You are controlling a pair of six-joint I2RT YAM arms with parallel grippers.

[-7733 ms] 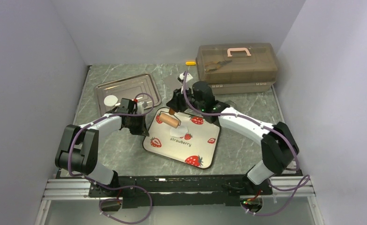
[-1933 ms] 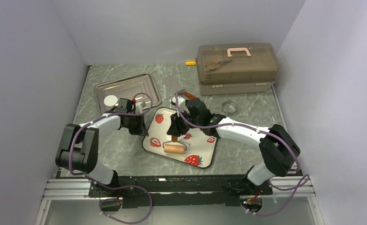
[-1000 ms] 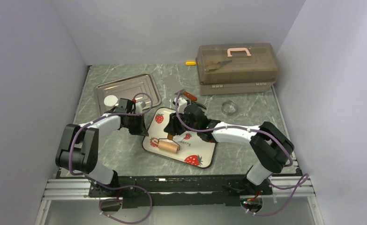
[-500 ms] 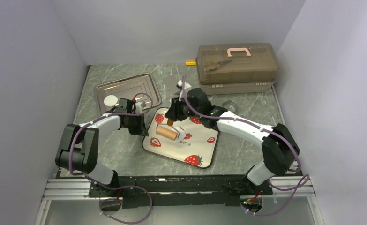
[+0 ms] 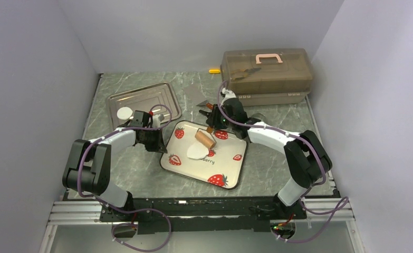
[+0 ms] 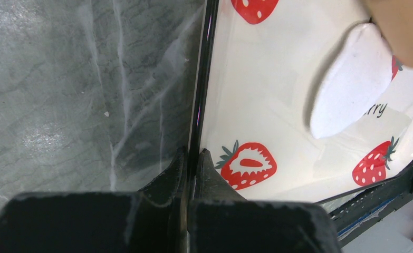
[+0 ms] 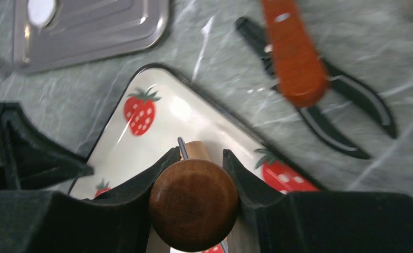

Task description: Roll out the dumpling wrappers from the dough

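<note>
— Dough [image 5: 196,152]: where is it placed?
— It is seen as a flattened white patch on the strawberry plate [image 5: 230,169], left of the plate's middle. Its far right edge is touched by the wooden roller [image 5: 205,139], which is laid at a tilt across the plate.
— How is the roller held?
— Its round handle knob [image 7: 193,204] is clamped between the fingers of the right gripper [image 7: 199,157], which are set partway apart around it. That gripper is placed on the far side of the dough with the roller between them, so the dough is not touched by it.
— And the left gripper [image 6: 191,154]?
— It is pinched tight on the plate's dark left rim, to the left of the dough and apart from it.
— What else is laid out?
— One dumpling wrapper [image 5: 124,113], a round white disc, is set in the metal tray [image 5: 151,97] to the far left of the plate. Black pliers [image 7: 325,113] are laid on the table just past the plate's far edge, and a toolbox [image 5: 266,71] is placed at the far right.
— What cannot be made out?
— In the left wrist view the dough's far end is covered by the roller. In the right wrist view the dough cannot be seen, and most of the roller's barrel is hidden by the knob and fingers. An orange-brown handle over the pliers is blurred there. The clear ring [image 5: 258,117] is partly covered by the right arm.
</note>
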